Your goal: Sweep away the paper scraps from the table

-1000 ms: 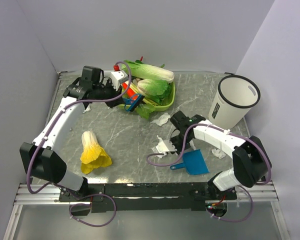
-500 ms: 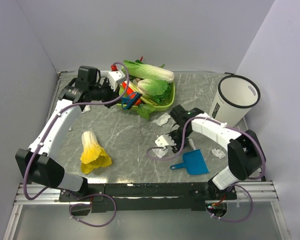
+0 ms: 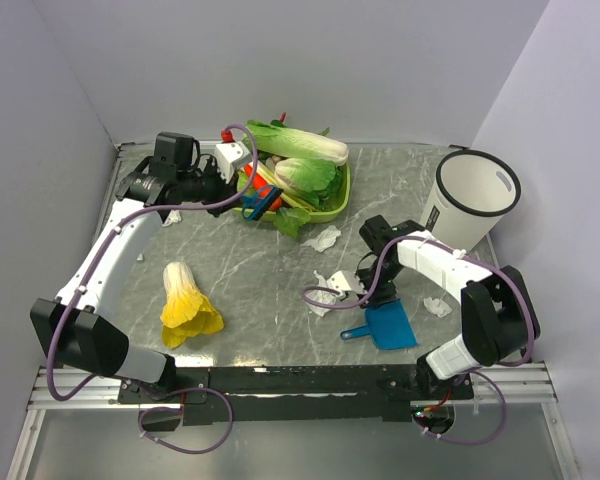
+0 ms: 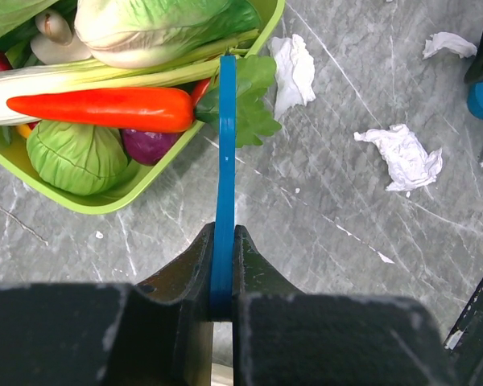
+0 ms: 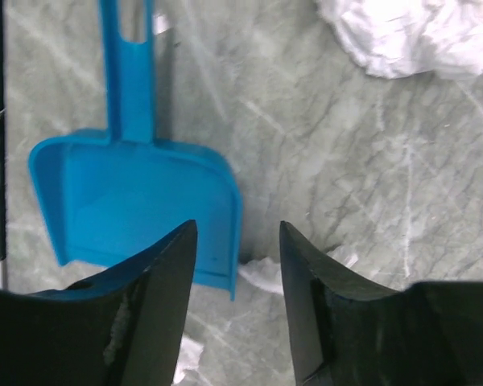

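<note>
Several white paper scraps lie on the grey-green marble table (image 3: 230, 265): one (image 3: 325, 238) by the tray, one (image 3: 326, 296) left of the dustpan, one (image 3: 437, 307) at the right, one (image 3: 172, 215) at the far left. My left gripper (image 3: 244, 190) is shut on a thin blue tool (image 4: 224, 145) at the green tray's front edge; two scraps (image 4: 294, 68) (image 4: 402, 157) lie beyond it. My right gripper (image 5: 236, 233) is open and empty, just above the edge of the blue dustpan (image 5: 137, 201). A big scrap (image 5: 419, 36) lies ahead of it and a small one (image 5: 262, 275) below it.
A green tray (image 3: 332, 207) of vegetables stands at the back middle. A white bin (image 3: 467, 205) stands at the back right. A yellow-and-white leafy vegetable (image 3: 185, 303) lies front left. A cable (image 3: 325, 292) loops across the table by the right arm.
My right gripper has shifted slightly right, from beside the middle scrap to the dustpan's top edge. My left arm drew back slightly a second ago and has since held still.
</note>
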You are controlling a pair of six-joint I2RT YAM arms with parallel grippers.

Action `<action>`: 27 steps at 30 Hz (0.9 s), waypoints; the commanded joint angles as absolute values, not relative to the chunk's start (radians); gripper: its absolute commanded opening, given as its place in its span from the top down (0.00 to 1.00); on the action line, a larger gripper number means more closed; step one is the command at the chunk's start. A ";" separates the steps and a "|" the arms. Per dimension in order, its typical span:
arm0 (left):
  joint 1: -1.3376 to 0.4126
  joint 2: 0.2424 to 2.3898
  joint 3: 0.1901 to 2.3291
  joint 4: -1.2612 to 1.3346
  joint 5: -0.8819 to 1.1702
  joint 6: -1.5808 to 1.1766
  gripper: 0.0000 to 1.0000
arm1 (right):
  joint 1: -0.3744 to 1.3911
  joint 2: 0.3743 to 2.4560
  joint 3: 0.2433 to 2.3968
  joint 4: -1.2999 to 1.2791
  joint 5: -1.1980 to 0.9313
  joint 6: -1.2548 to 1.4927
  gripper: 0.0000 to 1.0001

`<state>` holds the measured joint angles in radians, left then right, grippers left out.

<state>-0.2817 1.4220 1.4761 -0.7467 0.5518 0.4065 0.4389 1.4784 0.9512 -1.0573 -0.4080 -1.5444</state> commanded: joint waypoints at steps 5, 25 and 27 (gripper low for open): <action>-0.278 1.422 1.511 -0.749 0.569 0.431 0.99 | 0.512 1.562 0.943 -0.946 -0.405 -1.476 0.55; -0.278 1.420 1.503 -0.747 0.566 0.434 0.99 | 0.549 1.565 0.937 -0.980 -0.362 -1.532 0.72; -0.278 1.422 1.506 -0.750 0.563 0.436 0.99 | 0.564 1.566 0.949 -0.967 -0.379 -1.535 0.82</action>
